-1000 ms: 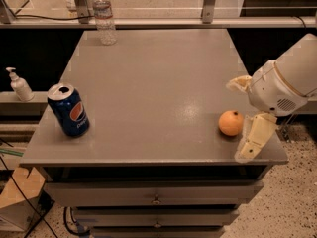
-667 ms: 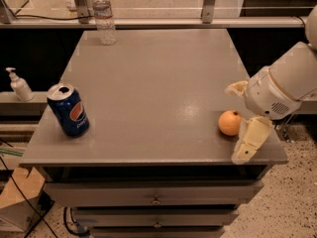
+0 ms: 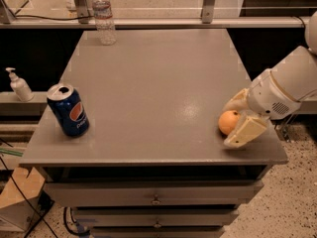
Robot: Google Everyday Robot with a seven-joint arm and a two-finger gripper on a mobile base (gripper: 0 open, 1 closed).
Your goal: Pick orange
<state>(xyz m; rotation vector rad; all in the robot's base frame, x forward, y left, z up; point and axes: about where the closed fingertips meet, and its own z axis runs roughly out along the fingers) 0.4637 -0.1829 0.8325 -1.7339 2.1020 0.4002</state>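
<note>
The orange (image 3: 228, 121) is a small round fruit lying on the grey table (image 3: 153, 93) near its front right corner. My gripper (image 3: 236, 117) comes in from the right on a white arm and is open around the orange. One cream finger (image 3: 244, 132) lies in front of the fruit and the other finger (image 3: 236, 100) lies behind it. The fruit sits between them, resting on the table.
A blue soda can (image 3: 68, 110) stands at the front left of the table. A clear water bottle (image 3: 104, 16) stands at the back left. A soap dispenser (image 3: 19, 85) sits on a ledge off the table's left side. Drawers sit under the tabletop.
The gripper has slid a little left, closer around the orange. The orange, can and bottle have not moved.
</note>
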